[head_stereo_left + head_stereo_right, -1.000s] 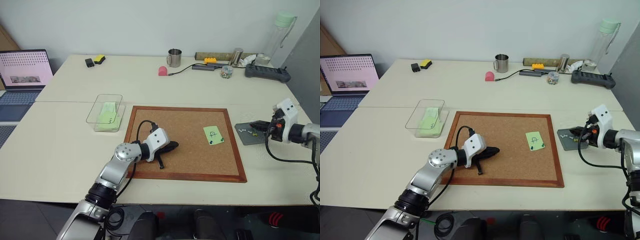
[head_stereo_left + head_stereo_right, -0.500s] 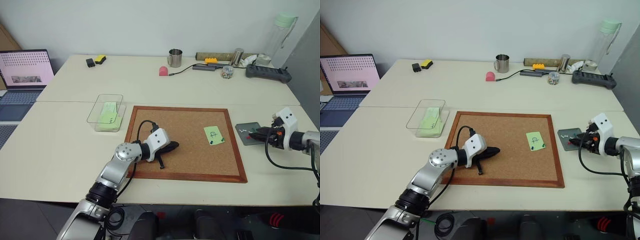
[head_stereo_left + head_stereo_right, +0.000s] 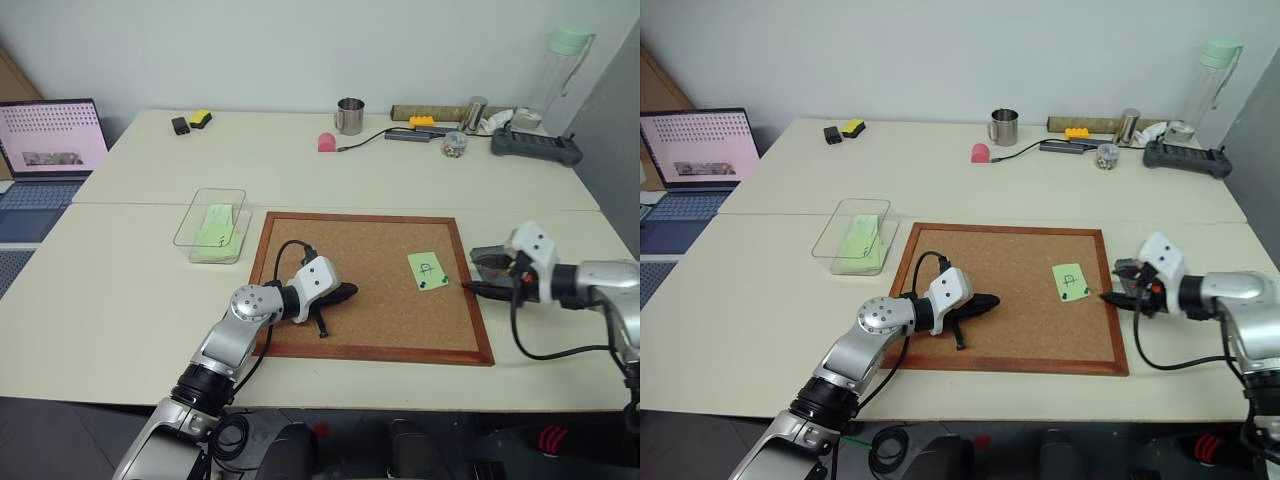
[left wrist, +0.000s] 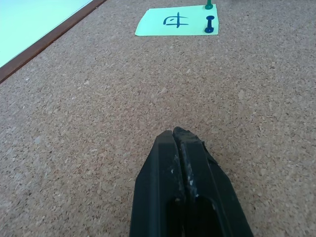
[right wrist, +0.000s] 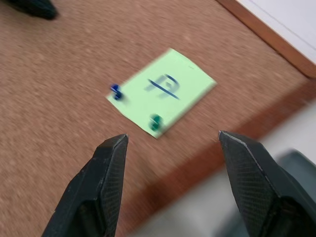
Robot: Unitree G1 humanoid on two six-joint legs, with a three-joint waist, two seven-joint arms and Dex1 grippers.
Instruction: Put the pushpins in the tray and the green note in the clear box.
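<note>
Light-green square paper note (image 3: 427, 270) lies on the brown cork board (image 3: 380, 330), fixed there by a blue pushpin (image 5: 115, 90) and a green pushpin (image 5: 156, 121). The right gripper (image 5: 170, 148) faces them with fingers apart, probably to pull one; the left gripper (image 4: 178, 143) hovers closed and empty over the cork.

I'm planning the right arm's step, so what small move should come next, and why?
Probably ease the right claw, jaws open, forward onto the green pushpin. That pin and a blue pushpin hold the green note on the corkboard, so the note can't be lifted yet.
</note>
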